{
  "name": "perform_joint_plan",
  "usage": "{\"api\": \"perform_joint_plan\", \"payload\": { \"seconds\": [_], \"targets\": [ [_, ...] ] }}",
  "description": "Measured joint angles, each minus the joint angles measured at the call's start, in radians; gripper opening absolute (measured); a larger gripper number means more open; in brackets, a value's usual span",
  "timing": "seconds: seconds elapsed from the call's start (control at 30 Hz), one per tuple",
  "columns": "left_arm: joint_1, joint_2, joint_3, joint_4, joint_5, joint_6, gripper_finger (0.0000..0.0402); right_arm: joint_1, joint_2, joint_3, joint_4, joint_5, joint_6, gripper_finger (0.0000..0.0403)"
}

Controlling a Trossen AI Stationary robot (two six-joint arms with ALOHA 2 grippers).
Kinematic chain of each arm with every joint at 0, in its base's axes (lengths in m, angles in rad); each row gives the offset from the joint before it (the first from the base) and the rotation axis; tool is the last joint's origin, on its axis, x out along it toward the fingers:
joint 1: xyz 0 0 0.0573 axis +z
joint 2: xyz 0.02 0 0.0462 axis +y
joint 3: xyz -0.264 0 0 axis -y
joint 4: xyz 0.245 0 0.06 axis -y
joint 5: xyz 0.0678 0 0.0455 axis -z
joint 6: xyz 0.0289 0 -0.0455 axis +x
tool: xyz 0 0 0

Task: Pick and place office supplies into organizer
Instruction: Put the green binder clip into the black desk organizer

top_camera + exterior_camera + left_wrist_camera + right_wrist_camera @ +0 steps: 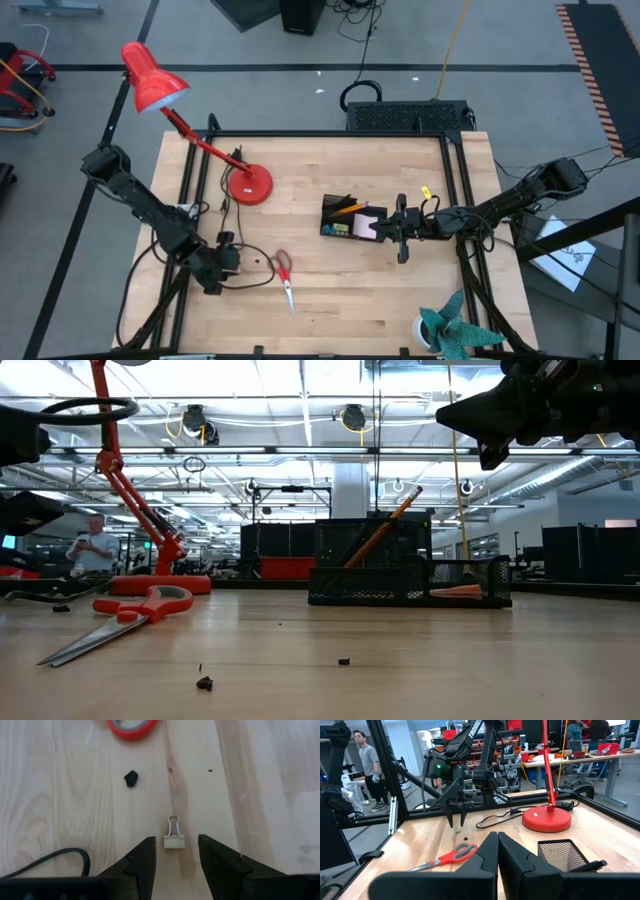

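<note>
A small pale binder clip (174, 840) lies flat on the wooden table, its wire loop pointing away from my left gripper (176, 851). That gripper is open and slants down over the clip, one finger on each side and clear of it; it also shows in the right wrist view (456, 822). The red-handled scissors (284, 275) lie flat just right of it. The black mesh organizer (352, 218) stands mid-table with an orange pencil (385, 530) leaning in it. My right gripper (497, 852) is shut and level, hanging at the organizer's right end (385, 228).
A red desk lamp (248, 185) stands at the back left, its cable running toward my left arm. A teal spiky object (455, 330) sits at the near right. A black crumb (131, 778) lies beyond the clip. A tiny yellow piece (426, 192) is on the cable at my right wrist.
</note>
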Motion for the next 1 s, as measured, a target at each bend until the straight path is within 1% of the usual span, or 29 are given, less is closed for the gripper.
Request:
{"api": "perform_joint_plan", "payload": {
  "seconds": [0.37,0.83,1.0],
  "targets": [
    [0.000,0.092,0.003,0.034,0.010,-0.009,0.0154,0.000,0.000,0.000,0.000,0.000,0.004,0.0000],
    [0.002,0.100,0.004,0.035,0.008,-0.008,0.0154,0.000,0.000,0.000,0.000,0.000,0.004,0.0000],
    [0.002,0.099,-0.024,0.068,0.004,-0.026,0.0154,0.000,0.000,0.000,0.000,0.000,0.004,0.0000]
  ]
}}
